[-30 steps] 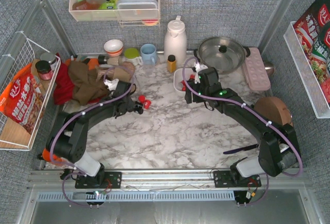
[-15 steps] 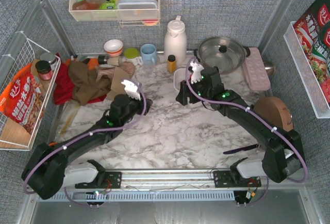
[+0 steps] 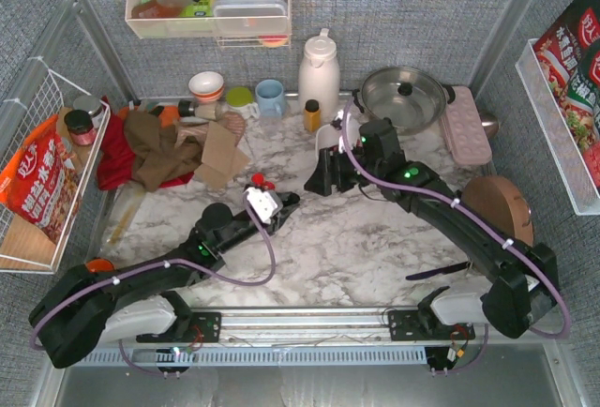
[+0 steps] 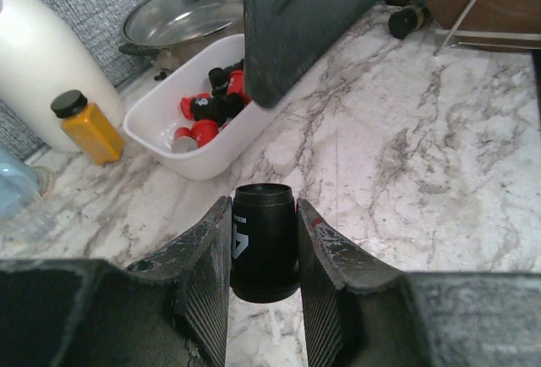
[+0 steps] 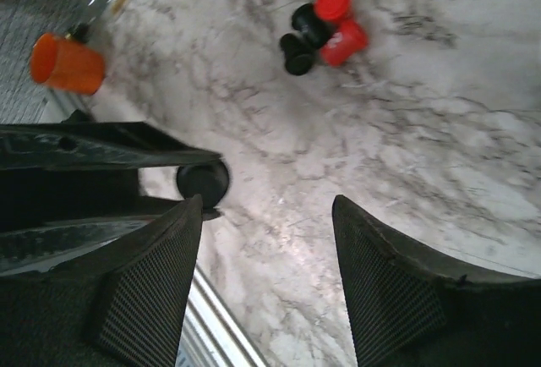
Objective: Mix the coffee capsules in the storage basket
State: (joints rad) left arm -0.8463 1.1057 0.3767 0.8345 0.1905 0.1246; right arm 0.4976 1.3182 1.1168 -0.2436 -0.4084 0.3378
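My left gripper (image 4: 264, 206) is shut on a black coffee capsule (image 4: 264, 244) and holds it above the marble top; from above it (image 3: 289, 203) sits mid-table. The white storage basket (image 4: 203, 151) lies ahead of it, with several red and black capsules (image 4: 207, 109) inside. In the top view the basket (image 3: 326, 140) is mostly hidden by my right arm. My right gripper (image 5: 266, 240) is open and empty, hanging over the table left of the basket (image 3: 315, 180). A few loose red and black capsules (image 5: 325, 29) lie on the table (image 3: 260, 182).
A small black-capped yellow bottle (image 4: 83, 126), a white thermos (image 3: 319, 71) and a lidded pot (image 3: 403, 96) stand behind the basket. A pink dimpled tray (image 3: 466, 126) is at the right, a cardboard piece (image 3: 220, 154) and cloths (image 3: 150, 149) at the back left.
My left arm has drawn back from the loose capsules and swung right, now carrying a black capsule. My right gripper has moved left, away from over the basket.
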